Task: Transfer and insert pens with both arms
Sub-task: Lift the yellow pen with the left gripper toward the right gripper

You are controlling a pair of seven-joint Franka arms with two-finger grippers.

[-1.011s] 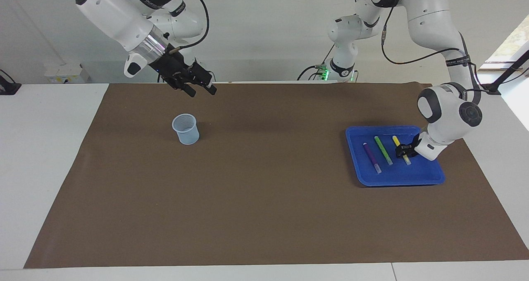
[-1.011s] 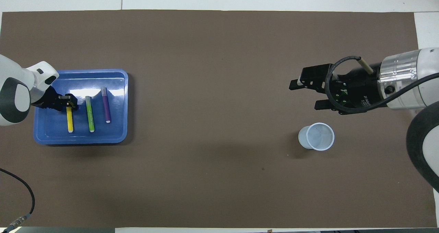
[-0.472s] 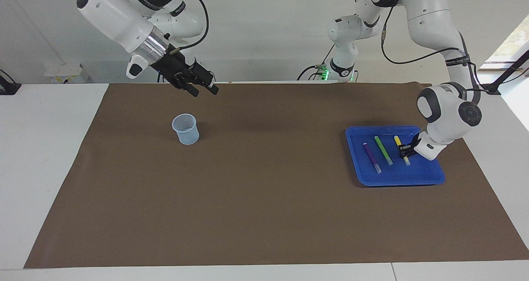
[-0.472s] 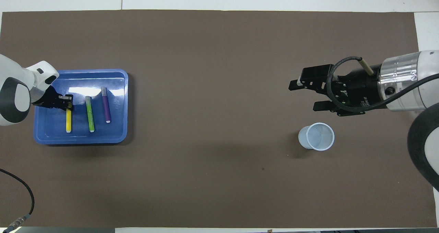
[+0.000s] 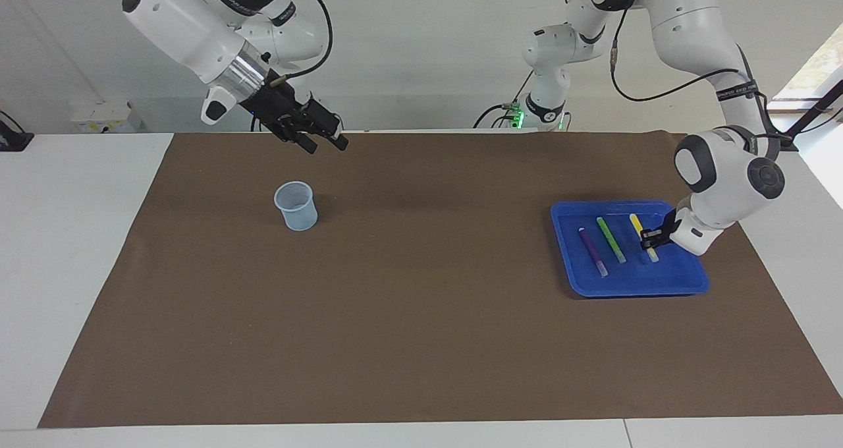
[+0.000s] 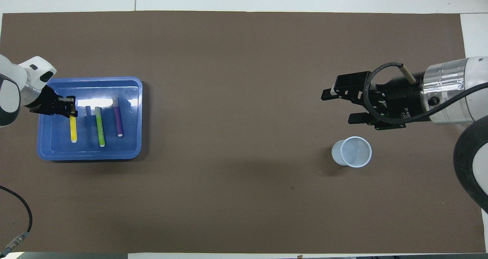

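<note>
Overhead: brown mat (image 6: 236, 80) covers table.

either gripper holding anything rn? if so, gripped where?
The left gripper is shut on the yellow pen over the blue tray, near the pen's pale end. The right gripper is open, holding nothing.

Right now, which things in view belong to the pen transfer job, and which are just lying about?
Job:
- yellow pen, gripped by left hand
- green pen
- purple pen
- blue tray
- cup
- right hand, open, waiting

Lying about:
- brown mat
</note>
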